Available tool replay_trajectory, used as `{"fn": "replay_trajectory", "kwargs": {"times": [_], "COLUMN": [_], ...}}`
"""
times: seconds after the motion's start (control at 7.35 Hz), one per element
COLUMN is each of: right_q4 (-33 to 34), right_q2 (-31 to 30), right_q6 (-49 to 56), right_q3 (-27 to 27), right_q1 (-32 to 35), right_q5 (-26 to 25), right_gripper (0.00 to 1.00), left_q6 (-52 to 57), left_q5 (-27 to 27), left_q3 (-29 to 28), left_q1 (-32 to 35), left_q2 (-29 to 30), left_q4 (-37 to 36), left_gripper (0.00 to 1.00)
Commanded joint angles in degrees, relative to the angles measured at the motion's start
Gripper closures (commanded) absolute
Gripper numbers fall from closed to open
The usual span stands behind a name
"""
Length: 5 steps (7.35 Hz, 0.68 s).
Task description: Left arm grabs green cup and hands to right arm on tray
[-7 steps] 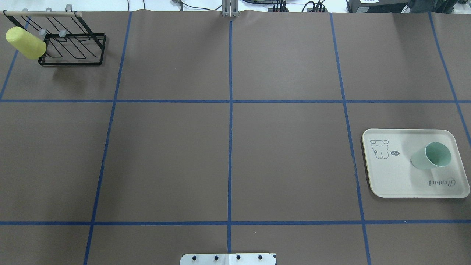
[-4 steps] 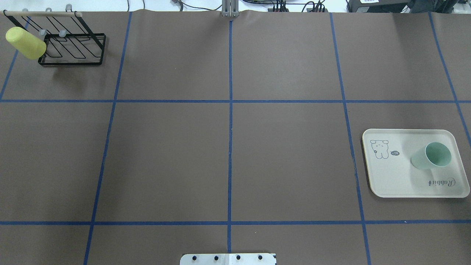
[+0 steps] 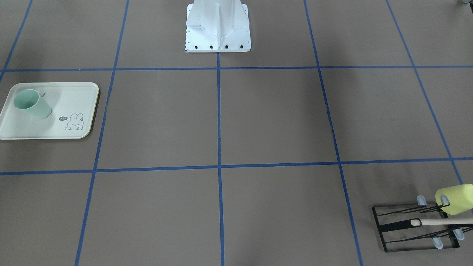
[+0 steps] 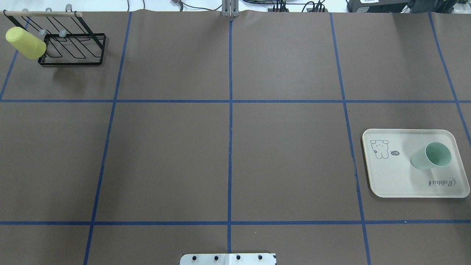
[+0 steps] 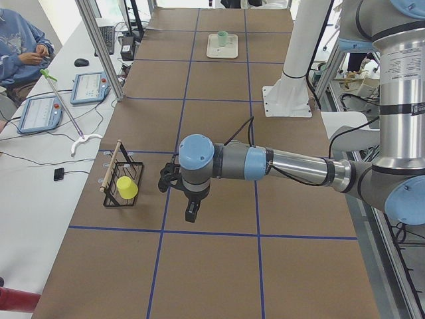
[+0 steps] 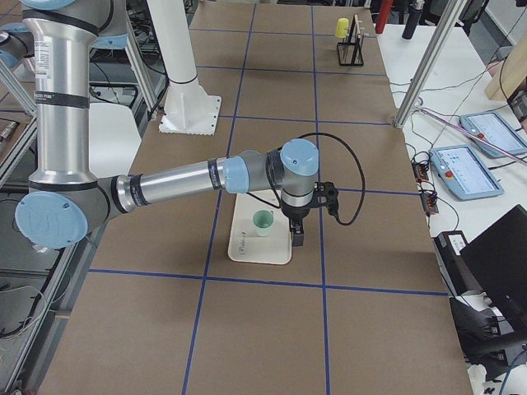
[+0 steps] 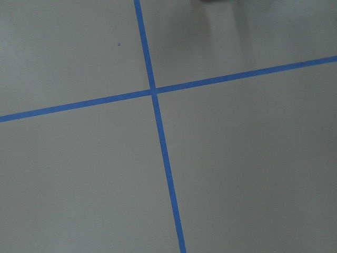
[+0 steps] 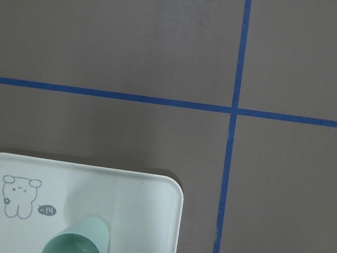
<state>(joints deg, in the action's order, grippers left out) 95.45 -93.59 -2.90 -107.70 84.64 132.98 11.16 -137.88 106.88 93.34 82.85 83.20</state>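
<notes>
Green cup stands upright, mouth up, on the tray, between the bunny drawing and the "Rabbit" script, at the robot's right end of the bench. Right arm reaches out over the bench. The right end effector points down near the cup, not touching it; finger state cannot be told. Left arm extends likewise. The left end effector points down near the black wire rack, apart from it; finger state cannot be told. A yellow-green cup hangs on the rack.
</notes>
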Motion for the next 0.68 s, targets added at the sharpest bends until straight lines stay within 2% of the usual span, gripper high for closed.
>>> {"fn": "replay_trajectory", "kwargs": {"times": [0.0,0.54], "right_q4": [0.00,-0.09], "right_q2": [-0.28,-0.89], "right_q6": [0.00,0.00], "right_q3": [-0.06,-0.59], "right_q1": [0.00,0.00], "right_q5": [0.00,1.49], "right_gripper": [0.00,0.00], "left_q6": [0.00,-0.09], "left_q5": [-0.02,-0.02], "left_q3": [1.13,1.49], "left_q1": [0.00,0.00], "left_q2": [-1.28,-1.37], "left_q4": [0.29,0.20], "left_gripper": [0.00,0.00]}}
